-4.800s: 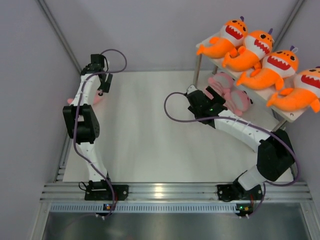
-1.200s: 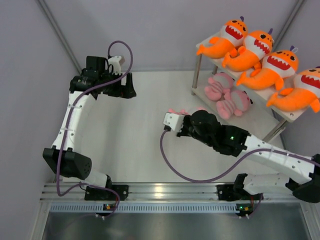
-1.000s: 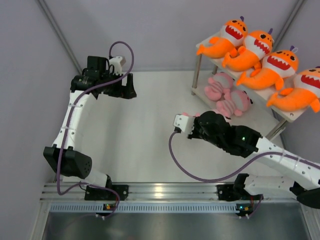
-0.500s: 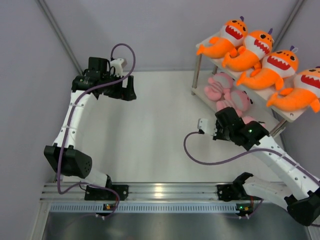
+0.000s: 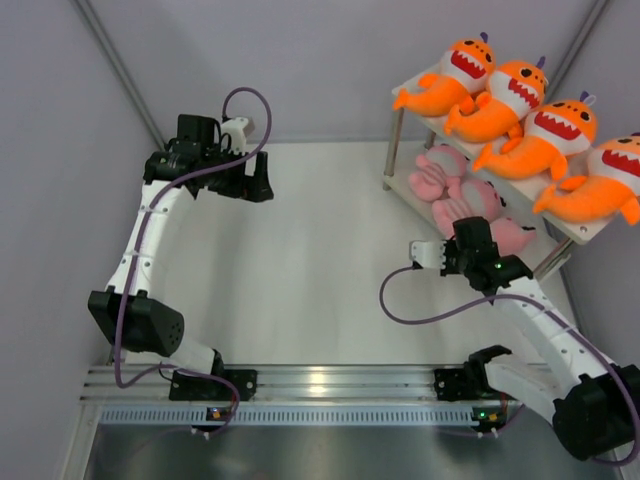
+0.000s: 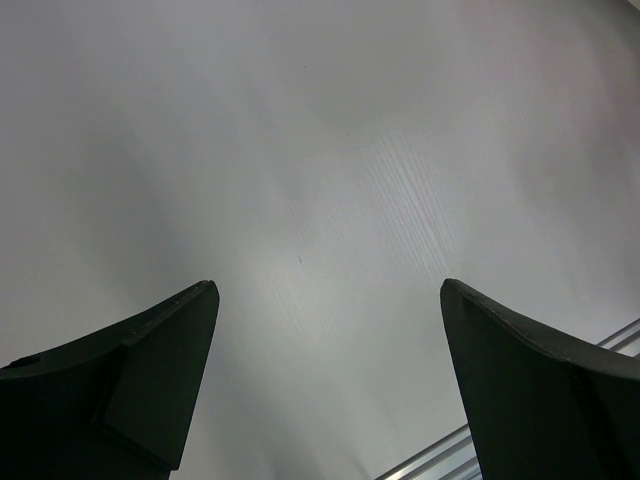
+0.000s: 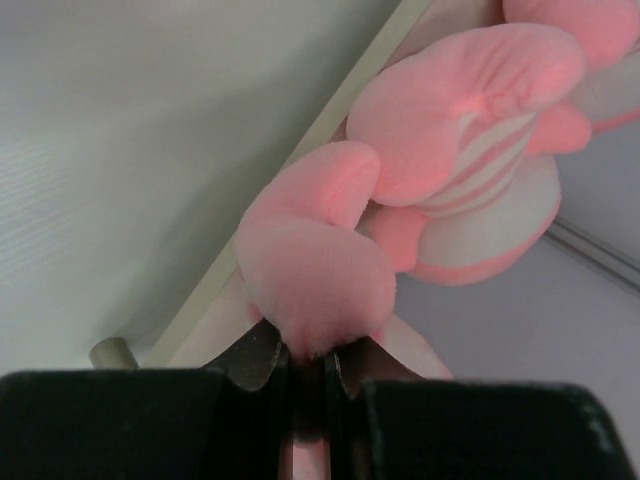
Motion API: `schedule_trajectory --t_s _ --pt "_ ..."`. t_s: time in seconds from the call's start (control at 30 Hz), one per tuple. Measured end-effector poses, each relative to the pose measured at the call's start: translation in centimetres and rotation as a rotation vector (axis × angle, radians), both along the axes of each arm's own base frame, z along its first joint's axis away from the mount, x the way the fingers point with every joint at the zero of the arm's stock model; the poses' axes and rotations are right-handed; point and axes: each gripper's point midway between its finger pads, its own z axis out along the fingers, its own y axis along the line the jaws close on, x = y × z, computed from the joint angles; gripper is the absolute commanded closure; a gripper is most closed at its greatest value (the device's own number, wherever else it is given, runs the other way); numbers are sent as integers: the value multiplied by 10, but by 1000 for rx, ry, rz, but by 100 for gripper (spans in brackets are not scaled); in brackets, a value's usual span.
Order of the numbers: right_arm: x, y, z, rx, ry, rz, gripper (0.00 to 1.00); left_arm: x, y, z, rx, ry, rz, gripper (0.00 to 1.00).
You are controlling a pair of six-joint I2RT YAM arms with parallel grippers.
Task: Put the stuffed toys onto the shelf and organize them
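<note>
Several orange shark plush (image 5: 520,100) lie in a row on the shelf's top board (image 5: 578,232). Two pink striped plush (image 5: 455,185) rest on the lower board. My right gripper (image 5: 468,248) is shut on another pink plush (image 5: 515,235) at the near end of that lower board. In the right wrist view the jaws (image 7: 310,365) pinch a pink limb of this toy (image 7: 310,270), just beside the pale board edge (image 7: 300,165), with a striped plush (image 7: 470,150) beyond. My left gripper (image 5: 257,178) hangs open and empty over the far left of the table (image 6: 325,290).
A thin metal shelf leg (image 5: 393,148) stands at the shelf's far left corner, and another leg (image 5: 553,260) is close to my right arm. Grey walls close in on the left, back and right. An aluminium rail (image 5: 340,385) runs along the near edge.
My right arm has swung from the table's middle to the right, carrying the pink plush to the near end of the lower shelf board. The left arm has risen and shifted.
</note>
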Motion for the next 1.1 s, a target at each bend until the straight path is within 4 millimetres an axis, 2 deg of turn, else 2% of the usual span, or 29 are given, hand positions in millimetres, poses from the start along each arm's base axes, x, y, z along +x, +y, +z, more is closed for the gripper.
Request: schedule_trajectory --t_s 0.13,0.2,0.37,0.47,0.5,0.6,0.8,0.87,0.97,1.1 --pt "15 -4 4 12 -45 8 94 0 -1 -1 -1 2 -4 2" --pt "20 -8 3 18 -61 8 85 1 -1 -4 -1 11 -6 2" --pt "27 -21 -1 16 -63 -9 71 4 -1 -9 1 26 -6 2" --pt "31 -27 -6 15 -55 -20 60 4 -1 -10 3 27 -8 2" --pt "32 -28 -8 13 -52 -21 49 4 -1 -10 3 26 -9 2" --pt "33 -31 -10 9 -45 -26 36 4 -1 -10 8 23 -14 2" --pt "31 -31 -5 14 -61 -28 24 4 -1 -10 13 19 -20 2" --pt "28 -30 1 19 -74 -26 23 4 -1 -10 13 19 -21 2" --pt "17 -25 6 30 -76 -24 23 4 -1 -10 13 19 -21 2" --pt "-1 -12 1 31 -11 -2 22 4 -1 -10 10 19 -24 2"
